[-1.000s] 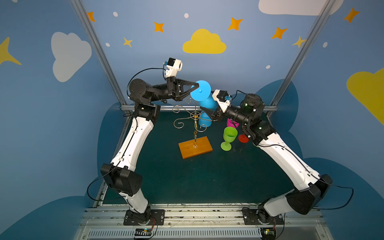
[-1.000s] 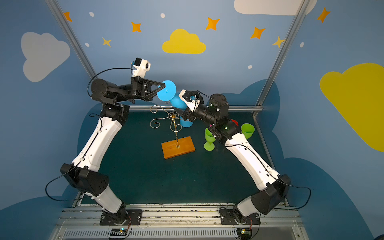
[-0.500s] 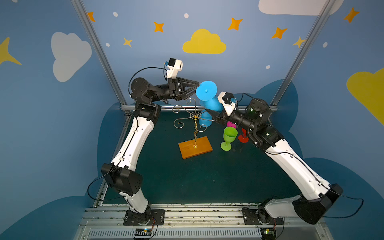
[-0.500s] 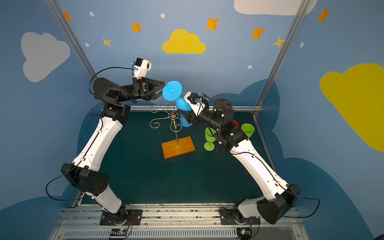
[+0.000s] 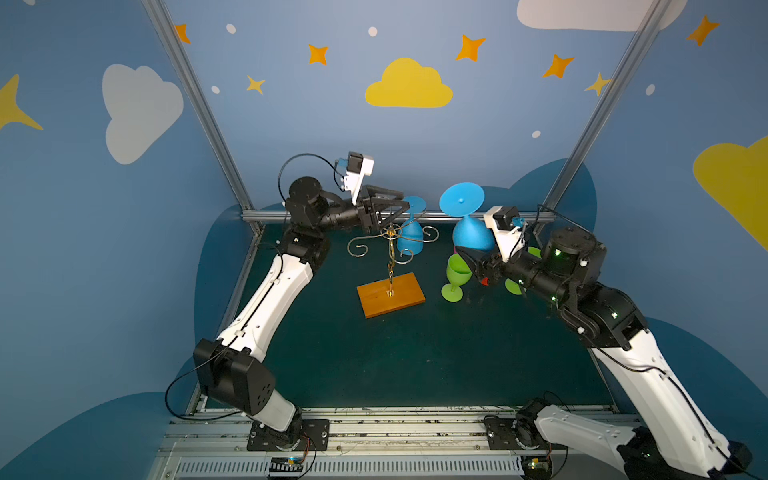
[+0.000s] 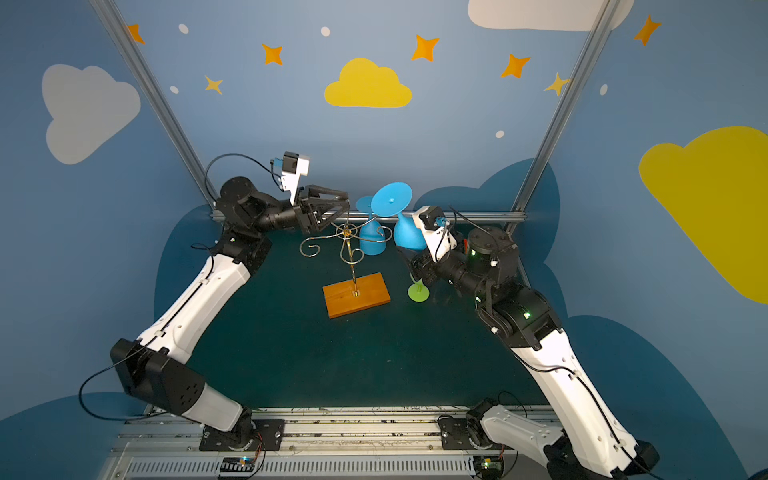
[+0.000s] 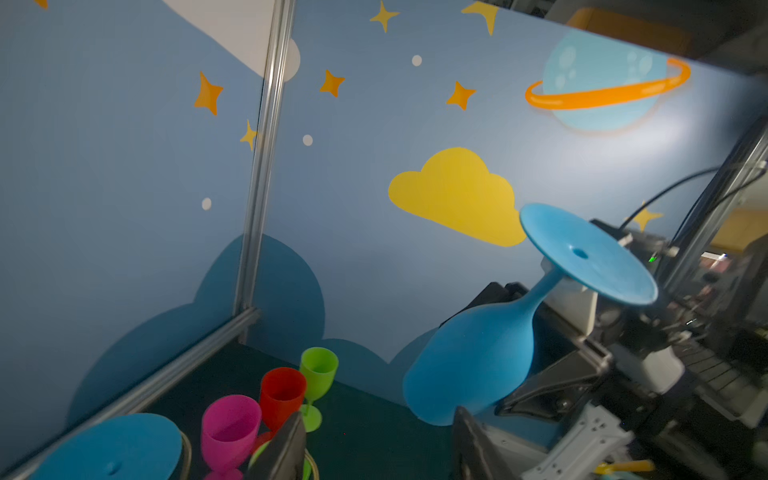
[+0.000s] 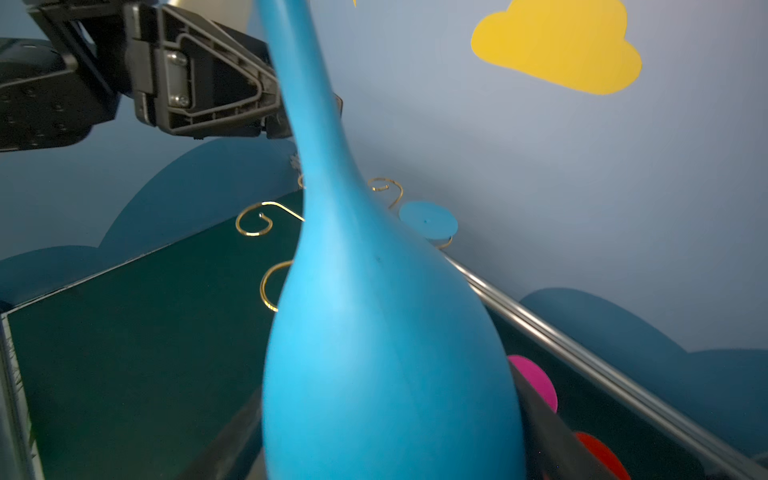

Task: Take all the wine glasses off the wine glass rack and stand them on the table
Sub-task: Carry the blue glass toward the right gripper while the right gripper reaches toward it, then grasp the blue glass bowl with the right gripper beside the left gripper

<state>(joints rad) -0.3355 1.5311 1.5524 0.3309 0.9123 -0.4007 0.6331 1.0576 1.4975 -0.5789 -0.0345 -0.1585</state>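
The right gripper (image 5: 471, 251) clasps the wine glass (image 5: 466, 226) by its bowl, jaws wide around it — foot up, axis tilted, clear of the wine glass rack (image 5: 390, 266) on that arm's side. The left gripper (image 5: 401, 208) hovers parted and empty at the rack's top; the rack itself lies below, a green cup (image 5: 456, 272) near.

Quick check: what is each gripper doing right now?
Left gripper: open, holding nothing.
Right gripper: closed on the blue wine glass, gripping its bowl.

No legible text, label, brand, number or sign appears on anything.
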